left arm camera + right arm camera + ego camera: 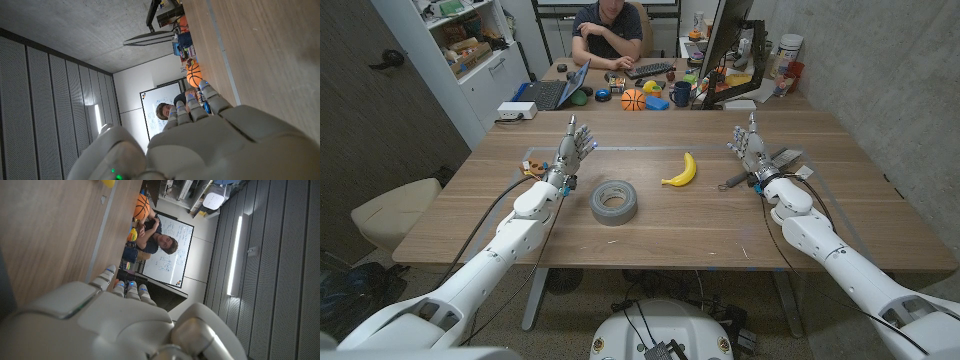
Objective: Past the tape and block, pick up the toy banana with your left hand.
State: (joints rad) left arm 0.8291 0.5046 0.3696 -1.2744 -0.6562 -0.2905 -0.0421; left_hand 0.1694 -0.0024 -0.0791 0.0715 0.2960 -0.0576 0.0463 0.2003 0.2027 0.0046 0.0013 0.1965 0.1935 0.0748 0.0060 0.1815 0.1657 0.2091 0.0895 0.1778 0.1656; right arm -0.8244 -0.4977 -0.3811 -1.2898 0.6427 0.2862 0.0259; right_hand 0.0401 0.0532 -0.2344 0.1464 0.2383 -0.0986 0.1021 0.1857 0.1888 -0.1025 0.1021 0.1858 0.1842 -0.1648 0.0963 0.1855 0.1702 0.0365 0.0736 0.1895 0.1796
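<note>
Between hands: tape [615, 202] near banana [681, 171]

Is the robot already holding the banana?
No, the banana lies on the table, apart from the left hand and the right hand.

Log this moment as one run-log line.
left robot hand: open, empty | right robot hand: open, empty | toy banana: on table, untouched | tape roll: near banana

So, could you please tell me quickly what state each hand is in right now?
Left hand: open, fingers apart, holding nothing.
Right hand: open, fingers apart, holding nothing.
</note>
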